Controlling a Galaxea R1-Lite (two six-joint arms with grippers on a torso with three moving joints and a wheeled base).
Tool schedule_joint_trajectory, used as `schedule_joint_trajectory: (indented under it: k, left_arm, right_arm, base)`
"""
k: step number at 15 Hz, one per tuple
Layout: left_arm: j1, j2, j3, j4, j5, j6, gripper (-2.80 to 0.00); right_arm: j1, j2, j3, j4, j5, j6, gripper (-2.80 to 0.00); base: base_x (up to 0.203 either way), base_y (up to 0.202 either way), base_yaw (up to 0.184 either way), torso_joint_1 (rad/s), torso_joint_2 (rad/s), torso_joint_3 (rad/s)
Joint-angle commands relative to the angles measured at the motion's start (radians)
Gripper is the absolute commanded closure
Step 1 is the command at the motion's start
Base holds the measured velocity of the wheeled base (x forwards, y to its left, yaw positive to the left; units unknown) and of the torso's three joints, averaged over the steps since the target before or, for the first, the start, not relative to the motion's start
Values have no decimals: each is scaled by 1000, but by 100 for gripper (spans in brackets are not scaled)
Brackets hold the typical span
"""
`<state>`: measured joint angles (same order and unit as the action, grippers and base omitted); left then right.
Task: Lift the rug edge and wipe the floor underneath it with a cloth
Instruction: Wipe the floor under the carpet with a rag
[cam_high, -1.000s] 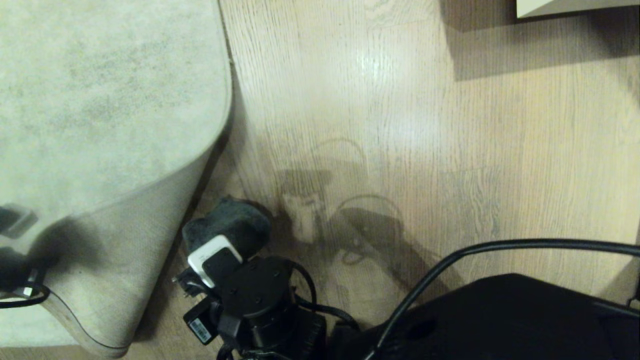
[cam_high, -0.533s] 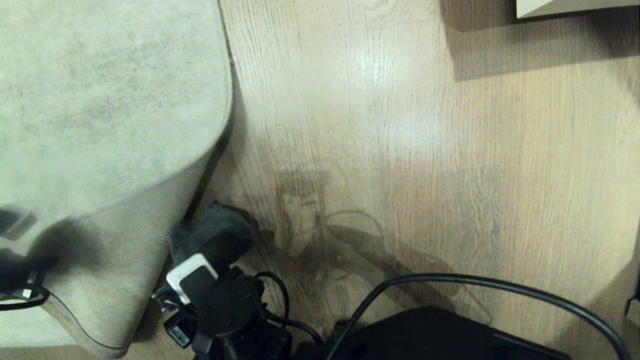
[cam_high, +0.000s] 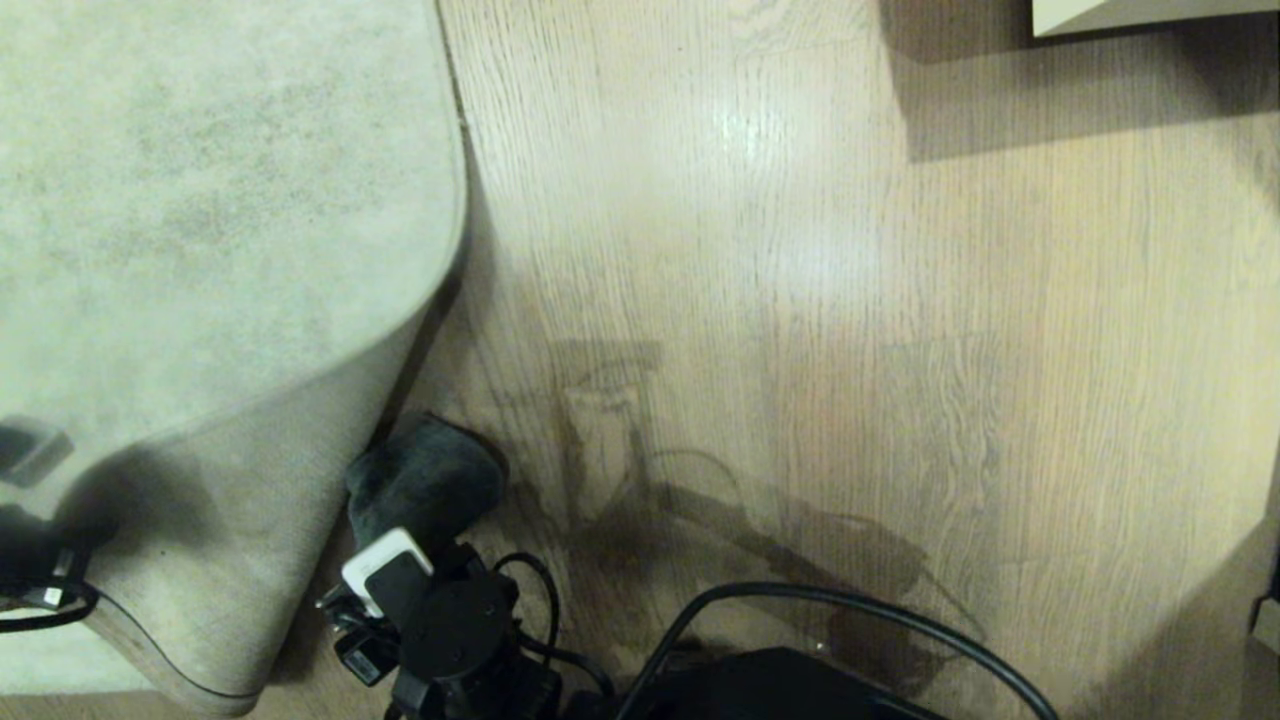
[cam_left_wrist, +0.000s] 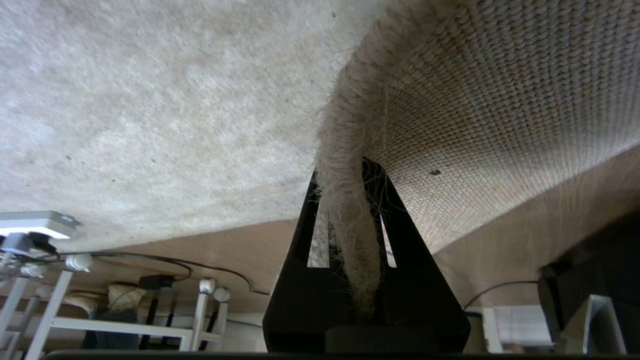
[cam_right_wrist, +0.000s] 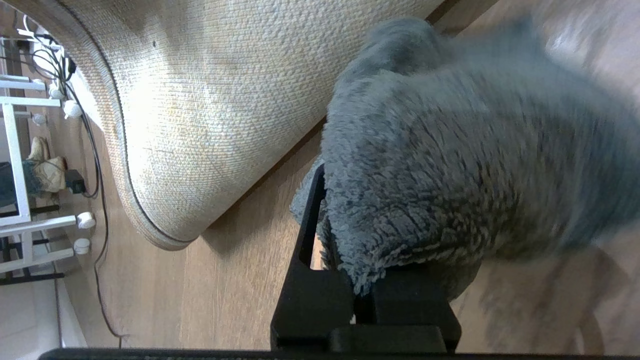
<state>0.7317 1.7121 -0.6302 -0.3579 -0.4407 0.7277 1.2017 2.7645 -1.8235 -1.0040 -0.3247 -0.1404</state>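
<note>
Teal-grey terry is sliding over the floor (cam_high: 800, 300) in the head view: the cloth (cam_high: 425, 480), which a second ago sat a little further out on the bare boards, is now tucking against the lifted rug edge (cam_high: 330, 400), so we are working the wipe towards the strip the rug normally covers.

In the left wrist view our left gripper (cam_left_wrist: 350, 235) is keeping its jaws clamped on the fringed border, the woven backing hanging clear of the planks.

In the right wrist view our right gripper (cam_right_wrist: 350, 260) is pinching the cloth tight, pile bunched beside the raised corner.
</note>
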Motion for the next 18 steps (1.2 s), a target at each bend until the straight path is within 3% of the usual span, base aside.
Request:
schedule_joint_trajectory:
  k: [1,7,18]
  left_arm:
    - [0,-14,23,-3,-1,4,0]
    - [0,-23,46,-3,3,4,0]
    - [-46,-20,67,-3,5,3,0]
  right_arm:
    - [-5,61,-11,-21,-2,-2,0]
    - [-23,155,-96,-30,-1,-5,0]
    - [-170,146,-120,-103,-3,-99,0]
  base:
    - [0,0,0,0,0,0]
    - [0,0,0,0,0,0]
    - [0,0,0,0,0,0]
